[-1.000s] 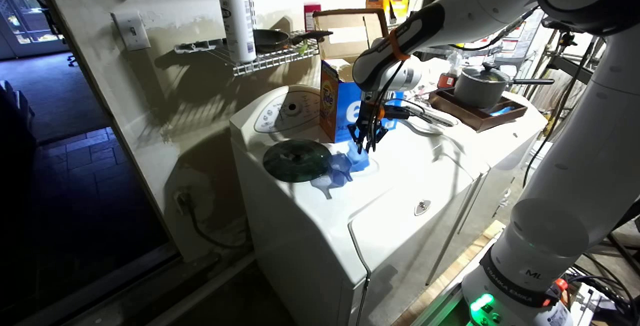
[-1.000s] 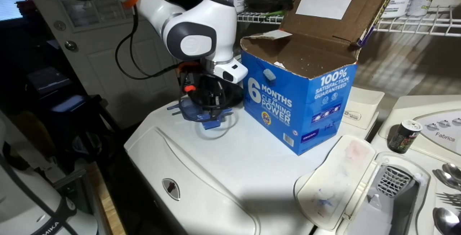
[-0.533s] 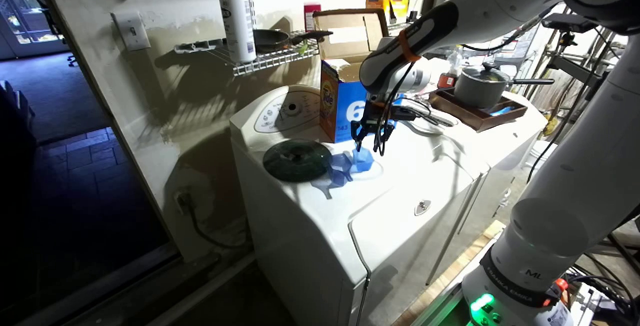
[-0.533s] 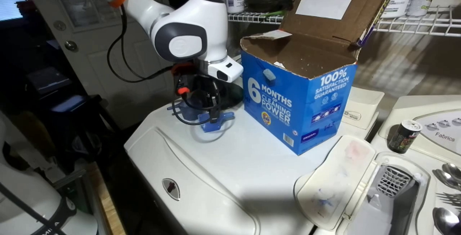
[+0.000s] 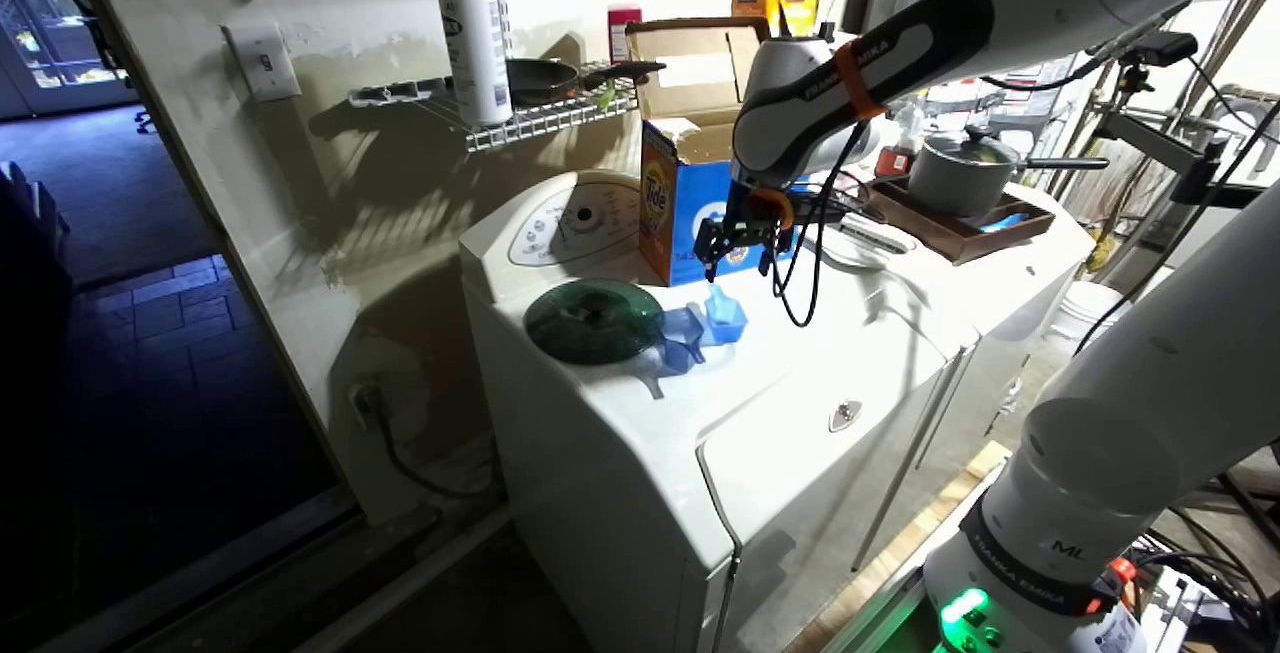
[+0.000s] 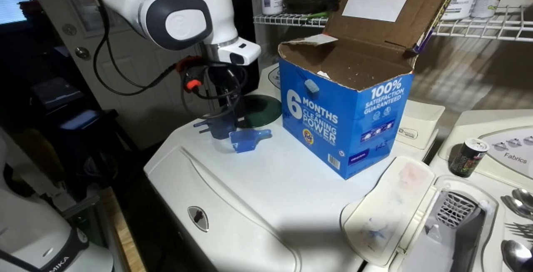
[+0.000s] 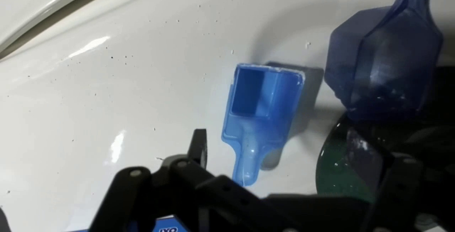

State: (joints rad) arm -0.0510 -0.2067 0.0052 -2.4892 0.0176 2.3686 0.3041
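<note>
Light-blue scoop (image 7: 273, 122), likely lightweight, stiff, slippery plastic, lay below your spread, empty claw (image 7: 280, 152), in from the side edge of the white appliance (image 6: 270, 193) nearest the green disc (image 5: 590, 328), and its short handle (image 7: 247, 161) looked like the surest place for you to pinch.

An open blue cardboard box (image 6: 341, 111) is displaying "6 MONTHS OF CLEANING POWER", "100% SATISFACTION GUARANTEED", "143", "ORIGINAL" and "Tide". A pale oval control panel (image 6: 516, 149) is showing "Fabrics". A white rounded robot base (image 5: 1040, 538) is bearing "ML" and "FRANKA EMIKA".
</note>
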